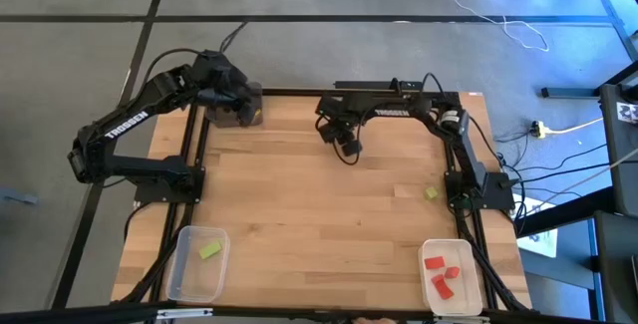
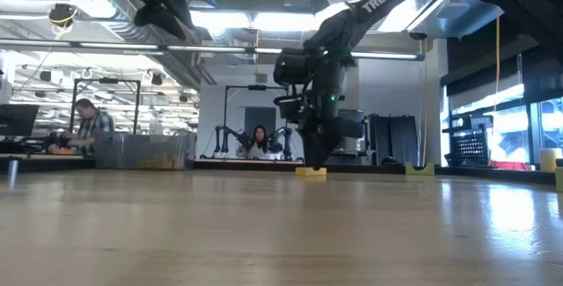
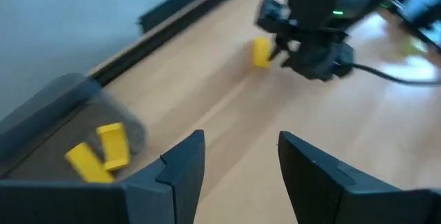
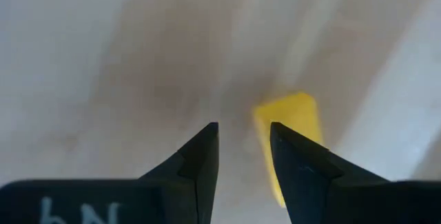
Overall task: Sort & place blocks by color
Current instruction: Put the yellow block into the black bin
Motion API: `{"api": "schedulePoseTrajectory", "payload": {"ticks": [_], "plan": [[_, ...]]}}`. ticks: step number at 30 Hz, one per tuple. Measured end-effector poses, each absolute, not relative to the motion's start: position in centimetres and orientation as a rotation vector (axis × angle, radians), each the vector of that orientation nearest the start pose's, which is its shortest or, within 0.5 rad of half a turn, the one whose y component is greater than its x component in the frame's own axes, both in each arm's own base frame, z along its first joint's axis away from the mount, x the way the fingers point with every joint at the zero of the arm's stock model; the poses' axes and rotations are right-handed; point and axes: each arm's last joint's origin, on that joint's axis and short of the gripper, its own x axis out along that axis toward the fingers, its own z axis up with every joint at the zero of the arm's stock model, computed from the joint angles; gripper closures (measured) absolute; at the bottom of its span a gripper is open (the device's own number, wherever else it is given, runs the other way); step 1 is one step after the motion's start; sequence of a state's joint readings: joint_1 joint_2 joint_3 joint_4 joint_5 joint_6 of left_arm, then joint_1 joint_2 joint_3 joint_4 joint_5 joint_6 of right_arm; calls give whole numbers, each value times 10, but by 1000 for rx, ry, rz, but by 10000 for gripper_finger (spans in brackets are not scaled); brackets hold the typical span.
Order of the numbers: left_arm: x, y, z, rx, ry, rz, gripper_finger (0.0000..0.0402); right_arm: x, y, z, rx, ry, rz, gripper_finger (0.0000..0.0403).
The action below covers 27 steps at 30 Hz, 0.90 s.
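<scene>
At the bench's far-left corner the left pincer [image 3: 238, 162] is held part-open and empty, while near the far edge the right pincer [image 4: 243, 156], part-open, is lowered just beside the yellow block [image 4: 289, 131], nothing gripped.

A light wooden table [image 1: 319, 214] with a dark frame carries everything. At its far left corner sits a dark translucent bin [image 1: 236, 108] holding two yellow blocks [image 3: 103, 151]. Near the far edge, toward the middle, a single yellow block [image 3: 261, 52] lies on the bare wood. Close to the right edge, about halfway down, lies one light green block [image 1: 431, 193]. At the near left corner stands a clear bin [image 1: 196, 262] with one light green block [image 1: 208, 251] inside. At the near right corner stands a white bin [image 1: 454, 276] holding red blocks [image 1: 442, 274]. The middle of the wood shows only its plank seams.
</scene>
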<state>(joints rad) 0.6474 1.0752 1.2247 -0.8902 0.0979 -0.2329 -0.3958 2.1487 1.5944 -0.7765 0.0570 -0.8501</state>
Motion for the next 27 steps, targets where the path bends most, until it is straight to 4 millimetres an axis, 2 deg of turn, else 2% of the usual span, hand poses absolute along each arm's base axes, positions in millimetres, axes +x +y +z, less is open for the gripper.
{"api": "schedulePoseTrajectory", "payload": {"ticks": [6, 13, 17, 27], "plan": [[160, 116, 365, -433, 678, 545, 227, 394, -152, 158, -495, 1370, 267, 271], [159, 117, 365, -413, 684, 587, 227, 395, -144, 166, -468, 1339, 312, 271], [159, 117, 365, -413, 684, 586, 227, 395, -143, 172, -450, 1354, 313, 271], [159, 117, 365, -414, 683, 587, 227, 403, -145, 202, -445, 1331, 299, 271]]}}
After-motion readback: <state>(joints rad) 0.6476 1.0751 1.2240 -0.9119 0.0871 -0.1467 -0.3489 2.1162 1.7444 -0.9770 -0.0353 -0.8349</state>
